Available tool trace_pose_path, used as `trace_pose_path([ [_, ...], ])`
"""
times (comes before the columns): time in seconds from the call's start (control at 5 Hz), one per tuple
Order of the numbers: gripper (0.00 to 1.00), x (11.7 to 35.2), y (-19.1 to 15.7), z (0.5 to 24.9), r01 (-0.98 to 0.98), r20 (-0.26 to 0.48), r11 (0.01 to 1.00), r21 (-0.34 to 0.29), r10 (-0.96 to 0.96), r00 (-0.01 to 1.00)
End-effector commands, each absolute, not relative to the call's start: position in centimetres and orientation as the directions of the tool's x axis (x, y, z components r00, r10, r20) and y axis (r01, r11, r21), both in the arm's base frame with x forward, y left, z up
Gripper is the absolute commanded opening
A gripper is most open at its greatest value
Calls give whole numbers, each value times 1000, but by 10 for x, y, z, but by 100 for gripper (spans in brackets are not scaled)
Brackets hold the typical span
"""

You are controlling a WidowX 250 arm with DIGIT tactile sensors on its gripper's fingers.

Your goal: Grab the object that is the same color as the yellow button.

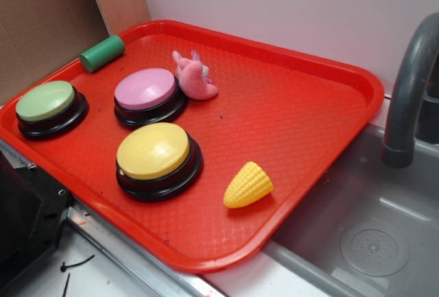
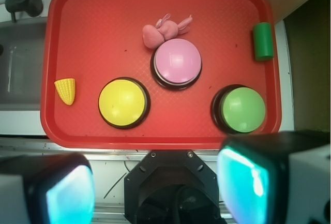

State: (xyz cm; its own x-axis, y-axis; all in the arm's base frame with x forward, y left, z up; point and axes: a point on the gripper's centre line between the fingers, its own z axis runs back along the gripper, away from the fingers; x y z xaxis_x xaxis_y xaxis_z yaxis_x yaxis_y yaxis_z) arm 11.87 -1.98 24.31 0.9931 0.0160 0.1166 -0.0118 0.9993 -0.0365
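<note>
The gripper (image 2: 158, 193) is hanging high over the near edge of the red tray (image 2: 93, 17), its two fingers (image 2: 70, 195) standing wide apart with nothing between them, so the whole layout is showing below it before any approach. The yellow corn (image 2: 65, 90) is lying on its side near the tray's edge, on the sink side, just beside the yellow button (image 2: 124, 103) but not touching it. Probably the three buttons are serving as colour cues: the pink plush (image 2: 164, 30) is touching the pink button (image 2: 177, 62), and the green cylinder (image 2: 262, 41) is resting near the green button (image 2: 242, 108).
</note>
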Motion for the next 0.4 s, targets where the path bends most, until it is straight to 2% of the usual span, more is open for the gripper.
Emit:
trace_pose_path([
  [0.0, 100, 119, -20, 243, -12, 117, 999, -37, 16, 993],
  [0.2, 100, 125, -33, 239, 29, 160, 999, -21, -26, 987],
])
